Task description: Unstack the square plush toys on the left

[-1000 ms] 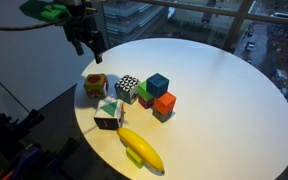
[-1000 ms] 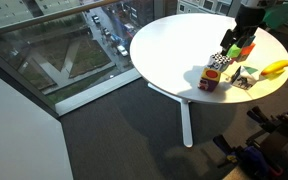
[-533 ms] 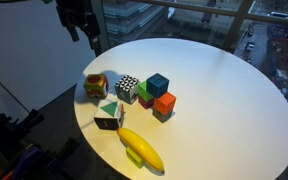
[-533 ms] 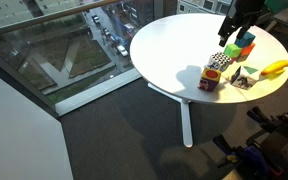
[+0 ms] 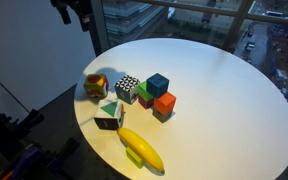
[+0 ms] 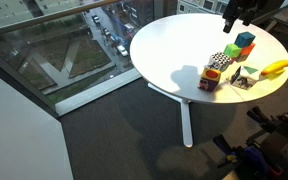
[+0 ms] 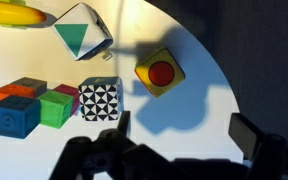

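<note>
The yellow plush cube with red patches [image 5: 95, 85] sits on the round white table [image 5: 214, 90], near its edge. The white-and-black plush cube with a green triangle face [image 5: 108, 114] sits apart from it, beside the banana. The two are not stacked. Both also show in the wrist view, yellow [image 7: 159, 72] and white [image 7: 82, 32], and in an exterior view, yellow [image 6: 208, 80] and white [image 6: 242, 76]. My gripper [image 7: 184, 130] is open and empty, high above the table edge in both exterior views [image 5: 72, 12] [image 6: 234, 12].
A black-and-white checkered cube [image 5: 128, 88] stands next to teal [image 5: 158, 84], green [image 5: 145, 96] and orange [image 5: 164, 103] cubes. A yellow banana toy [image 5: 142, 148] lies near the table's front edge. A window lies behind the table.
My gripper has risen up and away from the table. The cubes have not moved.
</note>
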`<state>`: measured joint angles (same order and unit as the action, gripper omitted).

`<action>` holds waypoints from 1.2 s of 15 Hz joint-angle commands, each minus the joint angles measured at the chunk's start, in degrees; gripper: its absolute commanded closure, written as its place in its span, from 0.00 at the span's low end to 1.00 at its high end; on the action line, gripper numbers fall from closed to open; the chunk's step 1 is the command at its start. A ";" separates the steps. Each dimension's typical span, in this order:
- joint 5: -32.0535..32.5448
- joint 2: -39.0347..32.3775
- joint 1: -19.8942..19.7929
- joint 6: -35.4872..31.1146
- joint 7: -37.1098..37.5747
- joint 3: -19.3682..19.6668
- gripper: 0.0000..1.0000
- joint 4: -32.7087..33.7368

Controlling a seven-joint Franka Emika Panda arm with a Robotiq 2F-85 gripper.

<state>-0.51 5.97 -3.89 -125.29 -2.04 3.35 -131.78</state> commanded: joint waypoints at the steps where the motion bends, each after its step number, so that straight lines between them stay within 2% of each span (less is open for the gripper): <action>1: -0.68 2.64 0.34 4.83 1.57 -0.14 0.00 1.82; 18: 0.94 12.87 0.22 14.27 2.87 -1.05 0.00 1.63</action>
<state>-0.39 16.89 -3.85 -113.04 -0.36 2.47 -130.28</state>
